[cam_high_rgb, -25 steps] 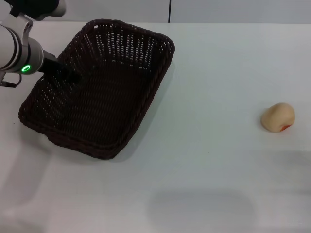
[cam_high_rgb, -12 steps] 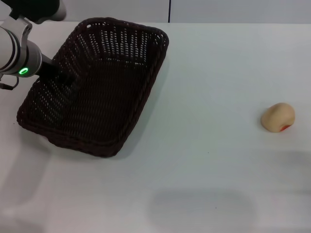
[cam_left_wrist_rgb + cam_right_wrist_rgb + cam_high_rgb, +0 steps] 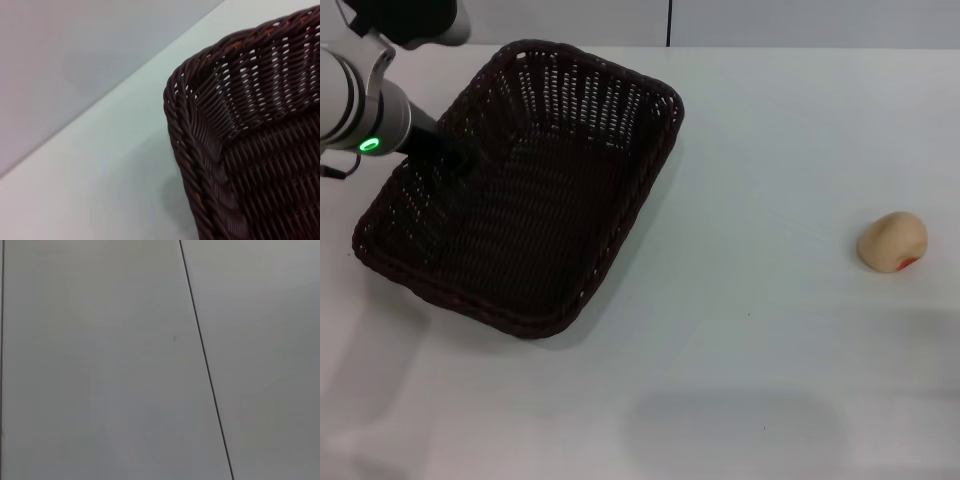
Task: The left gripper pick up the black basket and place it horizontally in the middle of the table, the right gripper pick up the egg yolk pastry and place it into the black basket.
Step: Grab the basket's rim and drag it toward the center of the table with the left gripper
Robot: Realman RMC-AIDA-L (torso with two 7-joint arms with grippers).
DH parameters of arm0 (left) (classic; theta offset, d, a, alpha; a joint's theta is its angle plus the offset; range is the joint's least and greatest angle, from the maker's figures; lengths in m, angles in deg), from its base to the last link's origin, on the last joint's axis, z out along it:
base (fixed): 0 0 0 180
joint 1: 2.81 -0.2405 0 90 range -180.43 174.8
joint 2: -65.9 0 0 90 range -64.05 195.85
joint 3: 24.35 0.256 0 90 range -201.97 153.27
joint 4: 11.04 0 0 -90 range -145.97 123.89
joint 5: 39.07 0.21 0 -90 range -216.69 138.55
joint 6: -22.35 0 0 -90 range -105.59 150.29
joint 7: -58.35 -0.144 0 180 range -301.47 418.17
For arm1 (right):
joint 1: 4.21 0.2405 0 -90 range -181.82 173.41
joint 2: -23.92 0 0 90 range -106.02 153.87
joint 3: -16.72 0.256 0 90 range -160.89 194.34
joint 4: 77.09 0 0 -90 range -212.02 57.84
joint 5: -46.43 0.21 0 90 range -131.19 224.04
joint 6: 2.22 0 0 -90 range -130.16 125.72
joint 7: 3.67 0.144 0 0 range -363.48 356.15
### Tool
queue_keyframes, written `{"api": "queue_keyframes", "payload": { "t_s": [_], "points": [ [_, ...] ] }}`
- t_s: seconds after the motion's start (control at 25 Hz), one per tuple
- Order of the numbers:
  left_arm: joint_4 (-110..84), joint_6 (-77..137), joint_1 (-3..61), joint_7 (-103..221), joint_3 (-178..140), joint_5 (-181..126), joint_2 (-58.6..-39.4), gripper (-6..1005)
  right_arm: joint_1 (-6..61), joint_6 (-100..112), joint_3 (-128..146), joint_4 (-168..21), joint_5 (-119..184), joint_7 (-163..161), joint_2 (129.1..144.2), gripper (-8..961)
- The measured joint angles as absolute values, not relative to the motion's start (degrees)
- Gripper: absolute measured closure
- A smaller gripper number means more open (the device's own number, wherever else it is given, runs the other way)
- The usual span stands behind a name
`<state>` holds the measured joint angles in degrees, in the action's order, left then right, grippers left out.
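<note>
On the left side of the table (image 3: 750,150), the left gripper (image 3: 448,158) reaches into the black basket (image 3: 520,190), which lies askew (jaw state hidden). Basket placement looks unfinished; the egg yolk pastry (image 3: 892,241) sits untouched, well apart at right.

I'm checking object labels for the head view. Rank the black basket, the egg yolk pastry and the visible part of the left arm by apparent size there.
1. black basket
2. visible left arm, ending in the left end effector, though it sits nearer the camera
3. egg yolk pastry
</note>
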<state>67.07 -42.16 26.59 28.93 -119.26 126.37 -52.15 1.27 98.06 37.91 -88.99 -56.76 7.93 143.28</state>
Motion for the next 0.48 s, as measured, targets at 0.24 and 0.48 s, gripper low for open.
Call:
{"api": "queue_keyframes", "payload": {
  "t_s": [0.24, 0.48],
  "points": [
    [73.1, -46.2, 26.4, 23.5, -119.2, 122.8, -52.21, 612, 1.4, 98.2, 37.8, -89.0, -56.8, 7.9, 143.28, 135],
    [75.0, -47.4, 27.5, 15.8, -119.2, 114.7, -52.28, 680, 1.3, 99.0, 37.3, -89.0, -56.8, 7.9, 143.28, 136]
  ]
}}
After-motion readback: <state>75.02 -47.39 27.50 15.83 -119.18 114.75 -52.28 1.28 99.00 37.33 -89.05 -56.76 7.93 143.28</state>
